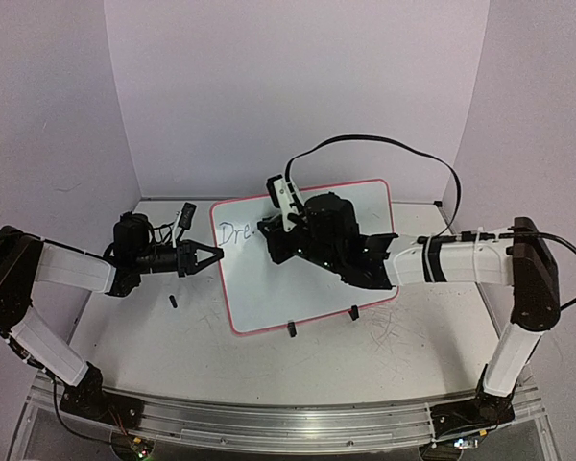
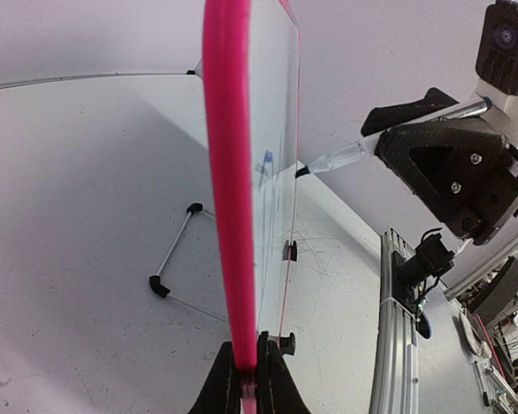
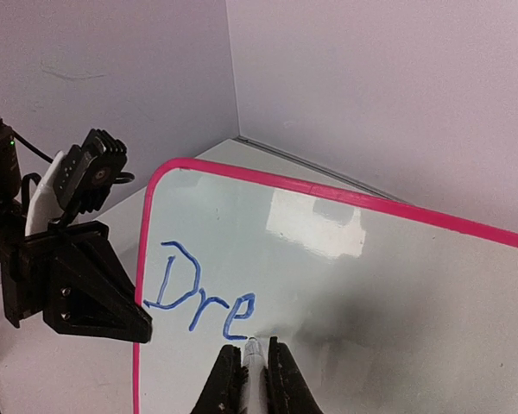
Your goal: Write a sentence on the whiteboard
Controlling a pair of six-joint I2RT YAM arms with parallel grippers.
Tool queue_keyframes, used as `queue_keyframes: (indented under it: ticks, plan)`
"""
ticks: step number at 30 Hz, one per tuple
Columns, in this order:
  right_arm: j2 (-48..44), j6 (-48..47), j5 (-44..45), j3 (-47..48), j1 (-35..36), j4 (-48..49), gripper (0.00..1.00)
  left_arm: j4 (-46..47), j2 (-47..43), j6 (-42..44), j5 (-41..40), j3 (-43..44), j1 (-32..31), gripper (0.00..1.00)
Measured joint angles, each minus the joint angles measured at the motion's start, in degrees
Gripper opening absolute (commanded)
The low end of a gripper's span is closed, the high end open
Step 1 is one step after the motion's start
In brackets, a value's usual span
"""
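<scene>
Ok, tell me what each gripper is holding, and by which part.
Left gripper: the whiteboard, pinched on its pink left rim. Right gripper: a marker, clamped around its barrel, tip at the board.

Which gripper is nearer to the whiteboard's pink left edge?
Left. The left gripper is shut on that edge of the whiteboard; the right gripper holds a marker over the board's face, further in.

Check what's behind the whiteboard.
Left wrist view shows a thin wire stand with black tips on the table behind the whiteboard. From above, the board hides that area.
</scene>
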Motion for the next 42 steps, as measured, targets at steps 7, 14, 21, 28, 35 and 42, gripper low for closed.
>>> queue_keyframes:
  ticks: [7, 14, 21, 28, 35, 42]
  plan:
    - [-3.34, 0.15, -4.90, -1.30, -2.19, 1.12, 0.00, -0.01, 0.00, 0.02, 0.03, 0.10, -0.02, 0.00]
    - [-2.51, 0.11, -5.53, -1.26, -3.23, 1.14, 0.00, -0.03, 0.00, 0.02, 0.05, 0.10, -0.02, 0.00]
    - [-0.80, 0.14, -5.26, -1.26, -3.21, 1.17, 0.00, -0.03, 0.00, 0.02, 0.03, 0.10, 0.00, 0.00]
    - [-0.80, 0.20, -3.74, -1.26, -3.20, 1.80, 0.00, -0.03, 0.00, 0.02, 0.05, 0.10, 0.00, 0.00]
    - [-0.13, 0.20, -3.34, -0.43, -3.08, 2.35, 0.00, -0.04, 0.00, 0.02, 0.00, 0.10, 0.00, 0.00]
    - [0.83, 0.18, -3.59, 0.47, -2.73, 2.98, 0.00, -0.08, 0.00, 0.02, -0.02, 0.10, 0.00, 0.00]
